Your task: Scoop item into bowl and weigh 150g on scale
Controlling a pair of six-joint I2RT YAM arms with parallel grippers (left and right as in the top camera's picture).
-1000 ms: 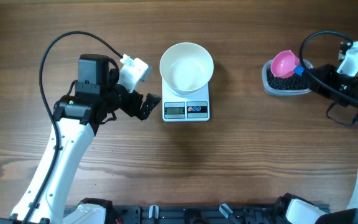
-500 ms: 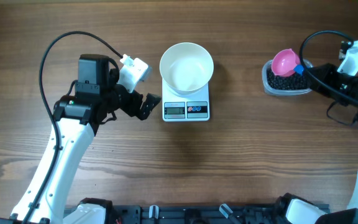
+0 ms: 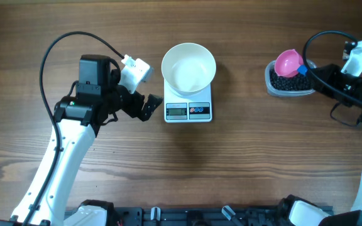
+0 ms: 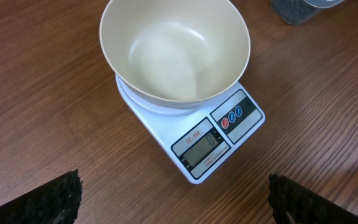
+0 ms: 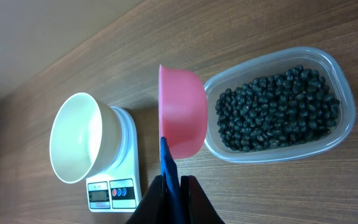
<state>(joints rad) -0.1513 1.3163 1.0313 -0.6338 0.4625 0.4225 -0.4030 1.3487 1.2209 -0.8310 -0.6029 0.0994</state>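
Scale [image 3: 188, 111], tub [image 3: 291, 93] well apart (bowl [image 3: 188, 75] atop scale).

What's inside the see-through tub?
Small black beans fill the tub. The pink scoop covers one end, so that part is hidden.

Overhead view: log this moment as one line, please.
bowl: empty, on scale | right gripper: shut on scoop, at tub of beans | left gripper: open, beside scale

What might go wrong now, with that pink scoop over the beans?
The scoop, pinched by its thin blue handle in the right gripper, might twist when loaded. The tub sits apart from the bowl, so round beans may spill onto the table in between. Bumping the bowl could upset the scale.
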